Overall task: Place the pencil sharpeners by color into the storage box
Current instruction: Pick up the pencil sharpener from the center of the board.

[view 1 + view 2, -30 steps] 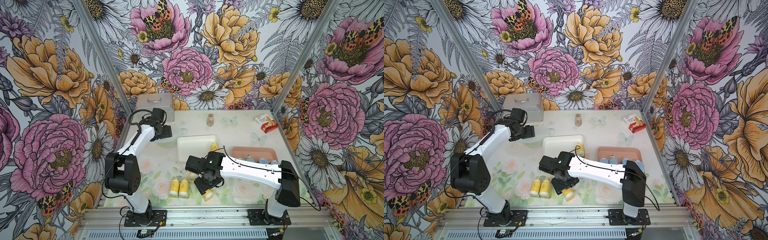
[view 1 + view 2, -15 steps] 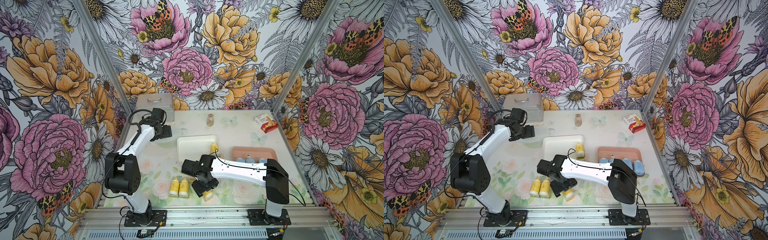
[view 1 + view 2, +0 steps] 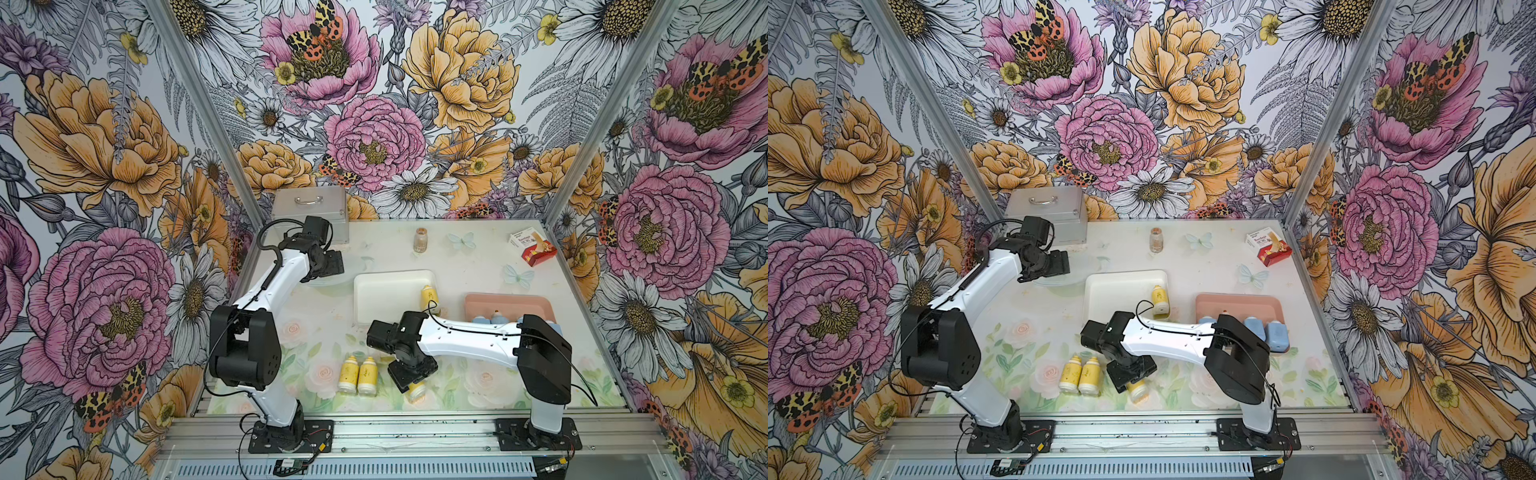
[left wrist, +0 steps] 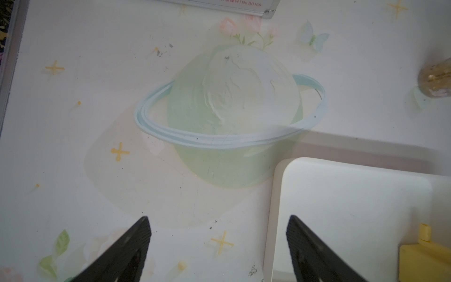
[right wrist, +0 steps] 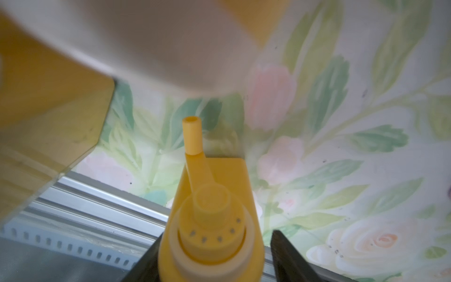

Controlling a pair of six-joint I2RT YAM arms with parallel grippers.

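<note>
My right gripper (image 3: 413,383) (image 3: 1133,377) is low over a lying yellow pencil sharpener (image 3: 417,391) (image 3: 1138,389) near the table's front edge. In the right wrist view that sharpener (image 5: 212,219) sits between the jaws of the right gripper (image 5: 216,241). One finger touches it and a narrow gap shows at the other finger (image 5: 288,258). Two more yellow sharpeners (image 3: 348,374) (image 3: 368,375) lie side by side to its left. Another yellow one (image 3: 429,296) lies in the storage box's white tray (image 3: 386,291). Light-blue sharpeners (image 3: 1254,328) sit in the pink tray (image 3: 507,300). My left gripper (image 3: 332,264) (image 4: 218,219) hovers open and empty by the white tray's far corner.
A metal case (image 3: 309,212) stands at the back left. A brown glass vial (image 3: 420,240) stands at the back middle and a red-and-white carton (image 3: 534,248) at the back right. The right arm's link stretches across the pink tray's front. A metal rail borders the table's front.
The right arm has lowered and stretched out, settling its gripper round the front yellow sharpener, and its jaws have narrowed. The left arm has not moved.
</note>
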